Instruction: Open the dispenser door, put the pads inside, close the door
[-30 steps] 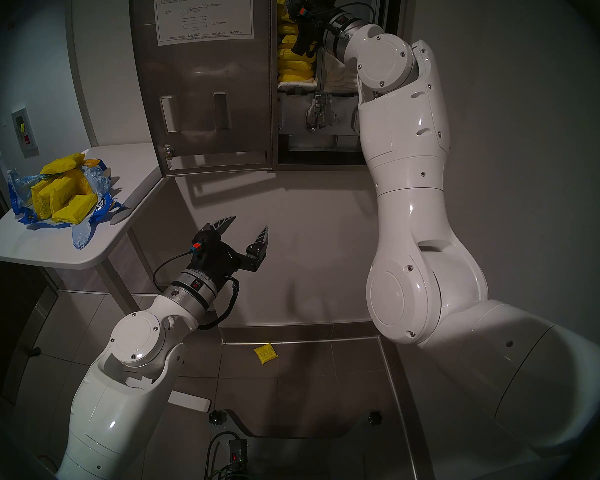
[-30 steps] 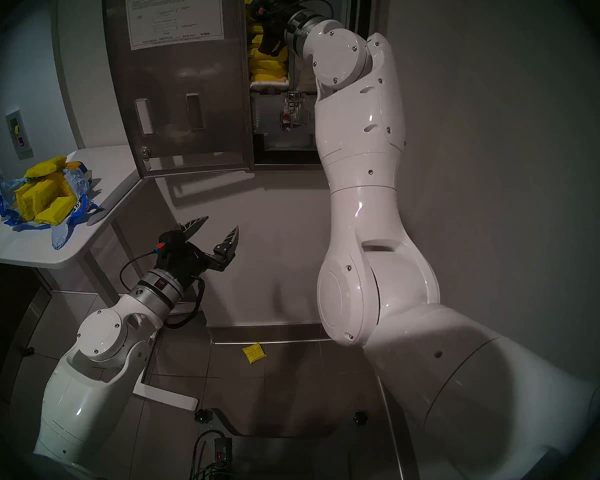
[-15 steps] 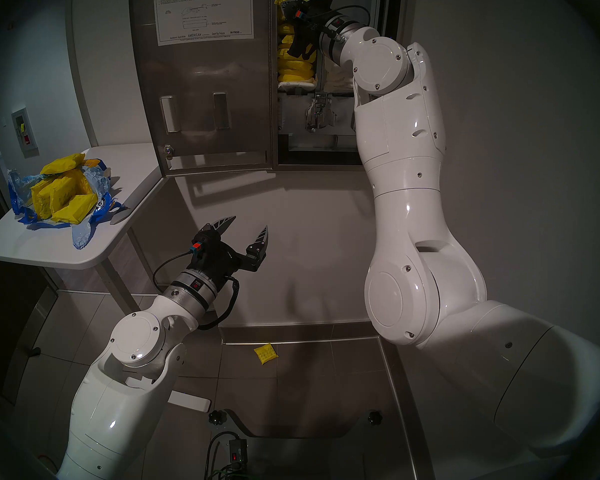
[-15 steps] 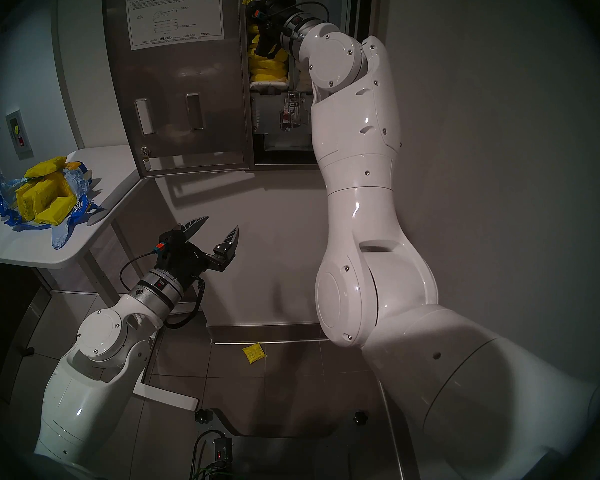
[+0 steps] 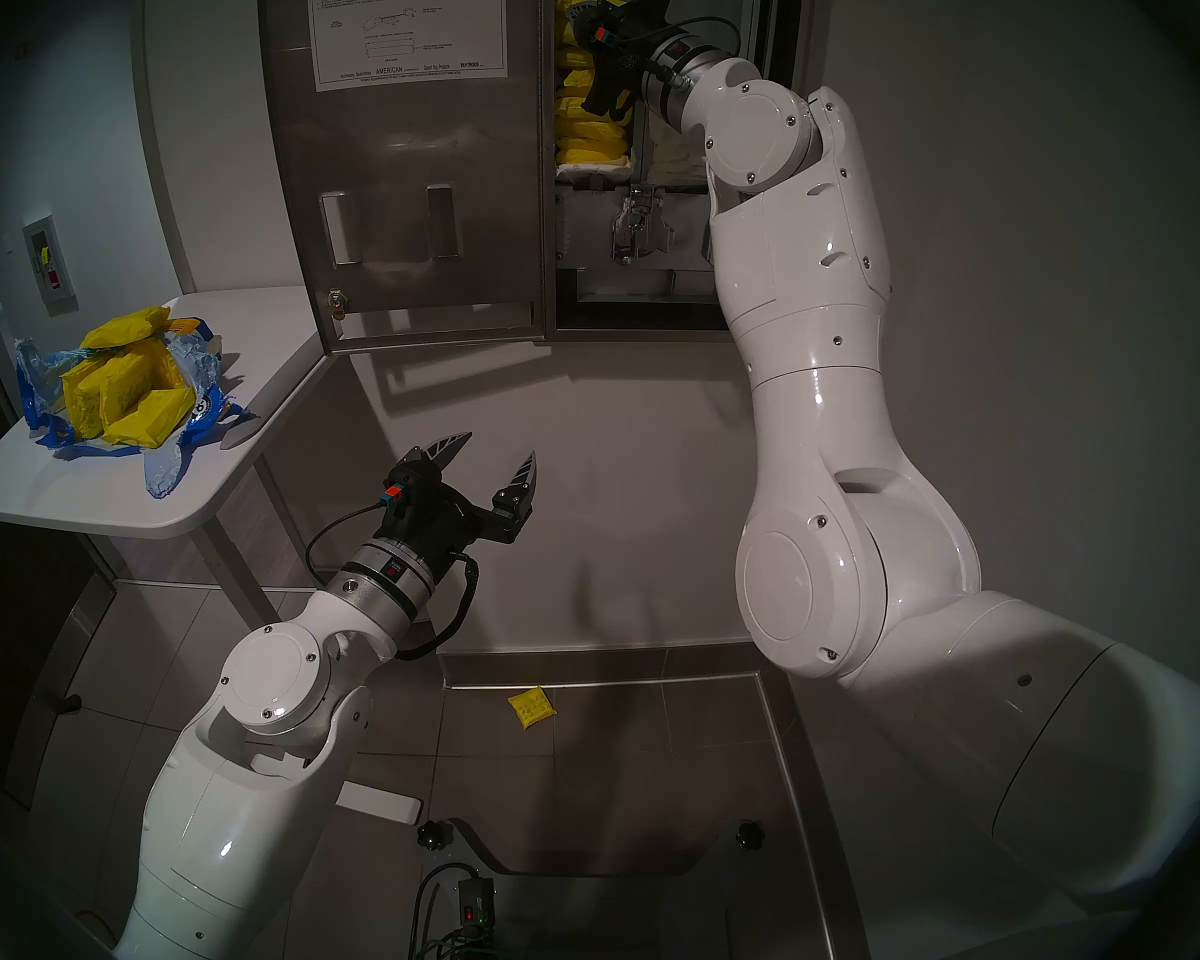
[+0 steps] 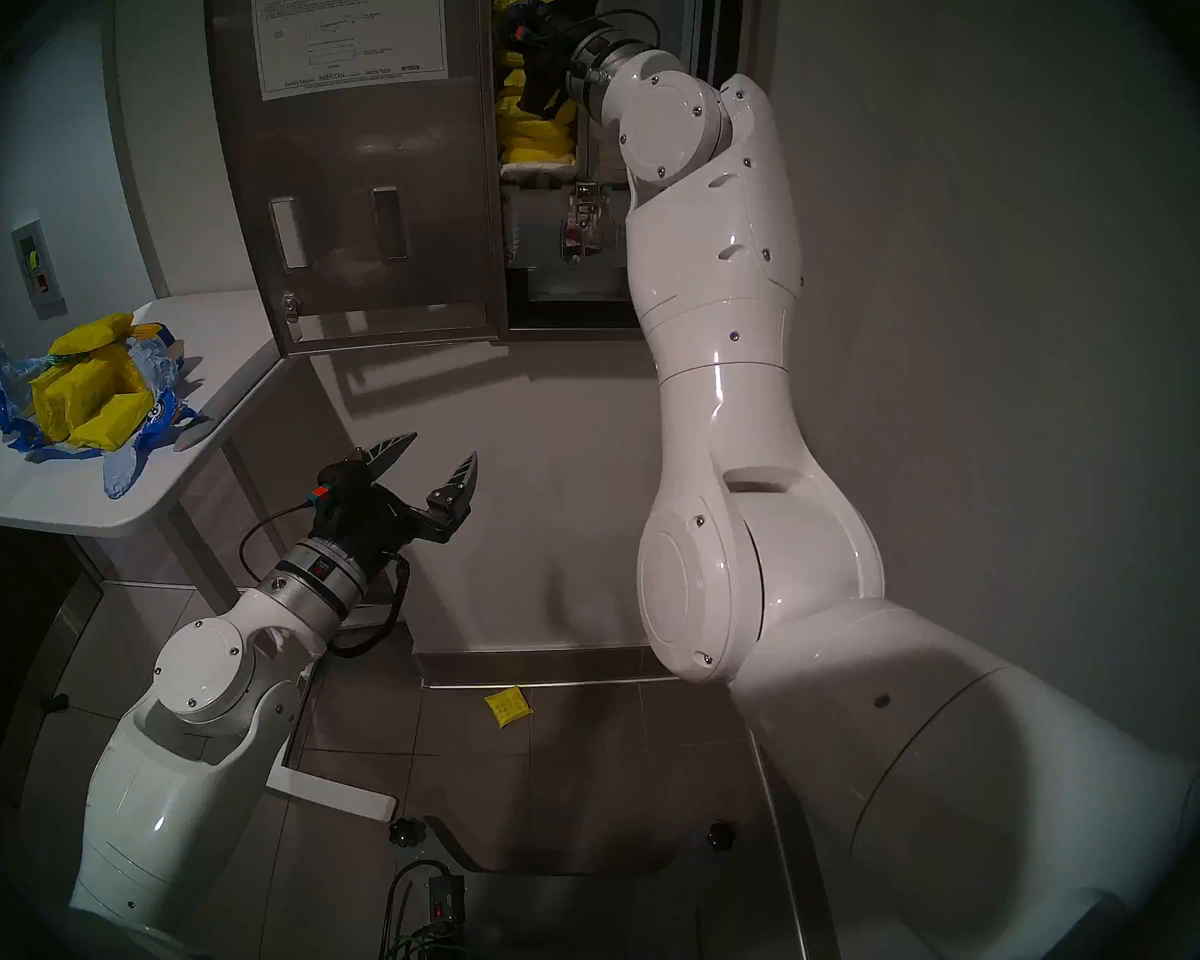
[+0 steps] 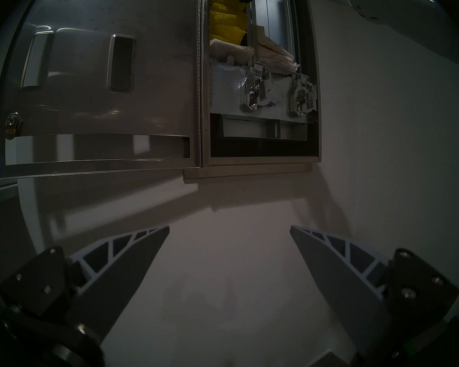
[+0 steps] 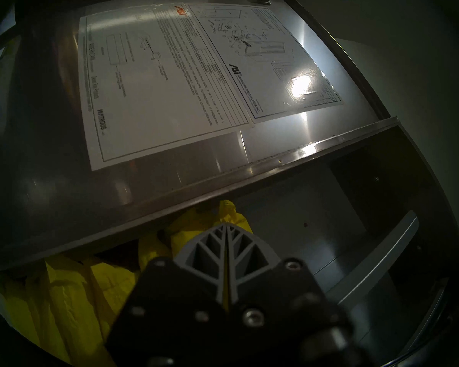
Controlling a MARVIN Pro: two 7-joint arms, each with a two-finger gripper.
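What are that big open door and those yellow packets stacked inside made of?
The dispenser door looks like brushed stainless steel: grey, with soft streaky reflections and a glare spot in the right wrist view. The pads seem wrapped in thin, shiny, crinkly yellow plastic film; what is inside cannot be seen.

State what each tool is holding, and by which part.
The right tool is shut on a yellow pad, pinching a thin edge of its wrapper at the top of the dispenser. The left tool is open and empty.

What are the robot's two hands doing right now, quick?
Left hand: open, holding nothing.
Right hand: closed on a yellow pad.
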